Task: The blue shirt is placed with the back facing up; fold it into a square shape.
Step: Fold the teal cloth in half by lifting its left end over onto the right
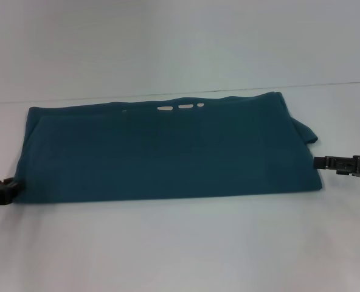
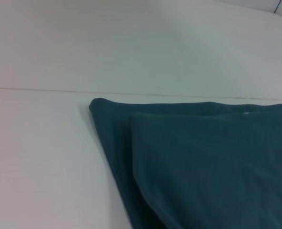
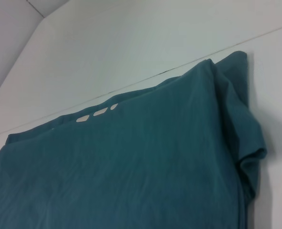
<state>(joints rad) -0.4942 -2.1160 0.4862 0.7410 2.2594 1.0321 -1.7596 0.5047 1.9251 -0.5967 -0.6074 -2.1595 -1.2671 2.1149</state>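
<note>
Nearest the robot, the two grippers are sitting low on the white counter (image 1: 180, 249), one at each short end of the blue shirt (image 1: 168, 152). The left gripper (image 1: 3, 190) is touching the shirt's near left corner, though I cannot tell whether it is open or closed. The right gripper (image 1: 344, 165) is lying just beside the near right corner, its tip pointing at the cloth, and its state is likewise impossible to tell.

Between them the shirt is lying flat as a wide band, already doubled over, with its long axis running left to right. So each gripper is facing an end of that axis, and the next fold probably has to bring one short end across toward the other to make a square.

Farther back, a small pale print (image 1: 181, 107) is showing along the far edge, and a bit of sleeve (image 1: 308, 134) is sticking out at the far right corner, likely needing tucking.
</note>
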